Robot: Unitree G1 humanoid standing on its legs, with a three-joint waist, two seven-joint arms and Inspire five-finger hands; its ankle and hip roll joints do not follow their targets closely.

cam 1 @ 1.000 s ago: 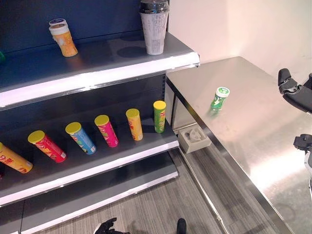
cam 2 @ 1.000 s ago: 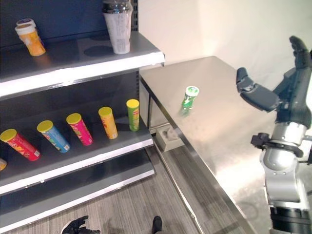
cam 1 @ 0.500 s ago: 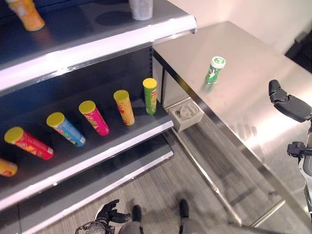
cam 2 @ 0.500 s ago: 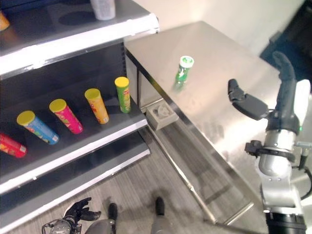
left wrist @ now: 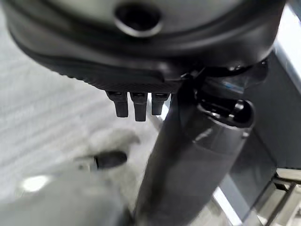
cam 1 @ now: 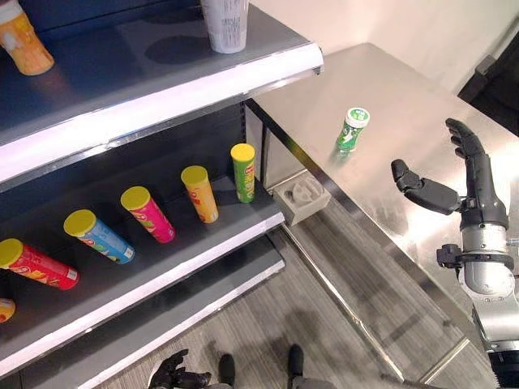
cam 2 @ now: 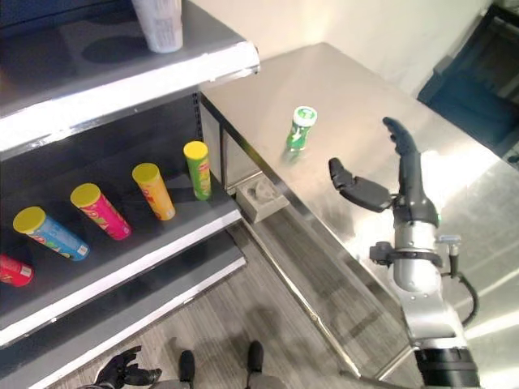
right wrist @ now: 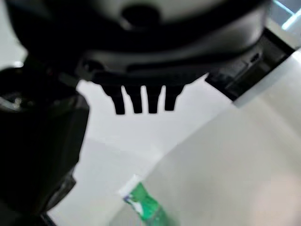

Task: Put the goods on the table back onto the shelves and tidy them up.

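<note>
Right robot hand point(cam 1: 464, 188): spread wide, grasping nothing, raised above the counter point(cam 1: 422, 121).
Green can point(cam 1: 352, 130): upright, apart from it (nothing between).
Left robot hand point(cam 1: 172, 375): low by floor, fingers loosely curled, empty.

Grey wood-grain floor point(cam 1: 268, 316), small beige box point(cam 1: 301, 195) on it under the table edge, pale wall point(cam 1: 389, 24)

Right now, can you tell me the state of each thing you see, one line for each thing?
Green can: upright on the table, free.
Right hand: open, fingers straight, raised above the table, short of the green can.
Left hand: low near the floor, holds nothing.
Six cans on the middle shelf: upright in a row.
White cup: upright, top shelf.
Orange cup: upright, top shelf.
</note>
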